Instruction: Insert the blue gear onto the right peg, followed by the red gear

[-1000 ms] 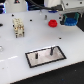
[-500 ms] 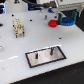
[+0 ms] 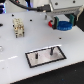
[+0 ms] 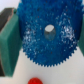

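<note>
The blue gear (image 4: 47, 35) fills the wrist view, its centre hole facing the camera, and teal fingers (image 4: 7, 45) press on its two sides. In the exterior view my gripper (image 3: 63, 23) is at the back right, shut on the blue gear (image 3: 65, 27) and seemingly holding it just above the table. The red gear (image 3: 50, 23) lies on the table just to the exterior view's left of it, and also shows small in the wrist view (image 4: 35, 80). The right peg (image 3: 50, 50) stands dark on the grey plate (image 3: 57, 58), nearer the front.
Another dark peg stands on the same plate toward the exterior view's left. An off-white block with holes stands at the back left. Dark cables and the arm's body hang across the top.
The gripper has come down and closed on the blue gear beside the red gear at the back right.
</note>
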